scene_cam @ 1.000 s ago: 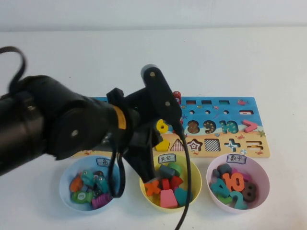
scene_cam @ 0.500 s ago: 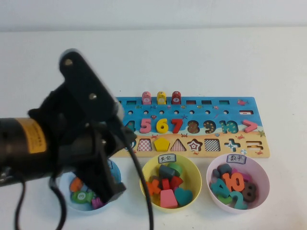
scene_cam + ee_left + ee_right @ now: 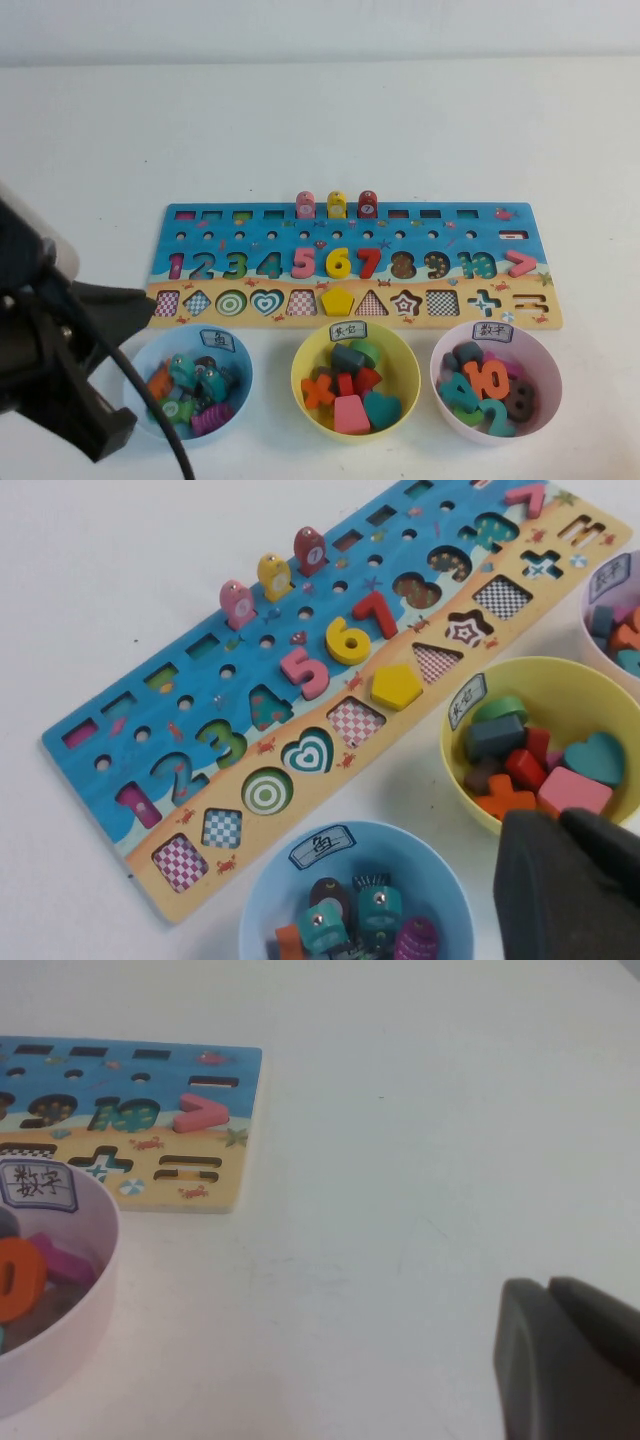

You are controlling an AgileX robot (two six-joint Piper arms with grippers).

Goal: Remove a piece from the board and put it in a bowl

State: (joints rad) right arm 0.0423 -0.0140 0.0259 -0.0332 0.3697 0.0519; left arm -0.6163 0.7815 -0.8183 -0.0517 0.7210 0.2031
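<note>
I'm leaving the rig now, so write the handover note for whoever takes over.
Left gripper: shut, empty, pulled back at the table's near left by the blue bowl.
Right gripper: shut, empty, parked over bare table right of the board.
Pink block: lying in the yellow bowl among other shapes.
Done: block is off the board and in the bowl.
Left: nothing for this piece; the yellow pentagon sits in its slot.

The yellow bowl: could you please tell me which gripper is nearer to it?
Left. The left gripper, fingers shut, hovers at the table's near left, beside the blue bowl. The right gripper hangs over bare table, beyond the board's right end.
</note>
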